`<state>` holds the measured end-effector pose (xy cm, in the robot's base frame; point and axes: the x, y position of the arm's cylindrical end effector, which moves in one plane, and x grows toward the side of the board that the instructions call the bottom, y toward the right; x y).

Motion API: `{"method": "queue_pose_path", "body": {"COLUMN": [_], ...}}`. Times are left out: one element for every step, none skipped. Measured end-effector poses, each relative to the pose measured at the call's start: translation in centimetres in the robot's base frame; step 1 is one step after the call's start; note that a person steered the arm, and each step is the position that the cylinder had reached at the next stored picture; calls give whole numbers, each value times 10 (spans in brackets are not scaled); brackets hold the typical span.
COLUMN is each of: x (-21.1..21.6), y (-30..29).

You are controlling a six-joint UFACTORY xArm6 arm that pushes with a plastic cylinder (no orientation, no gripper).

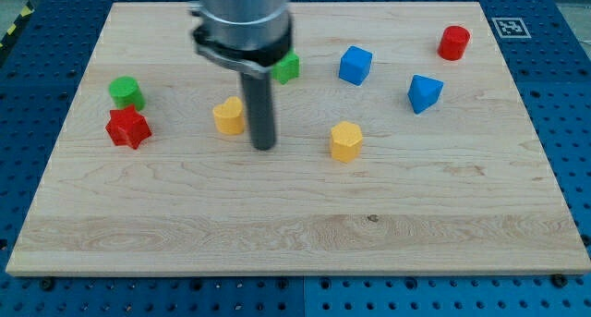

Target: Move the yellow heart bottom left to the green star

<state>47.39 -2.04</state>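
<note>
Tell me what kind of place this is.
Probably a robotics lab bench: a wooden board with small coloured blocks, a blue perforated table beneath, and a fiducial marker at the board's corner.

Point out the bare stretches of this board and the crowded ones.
Free: the whole lower board below my tip and the yellow hexagon. Crowded: the upper half, from green cylinder and red star past yellow heart to the red cylinder.
</note>
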Motion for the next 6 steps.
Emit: {"method": "queue_pose_path", "body": {"x": [-15, -32, -32, -32, -42, -65], "y": [26, 6, -31, -75, -90, -80]}}
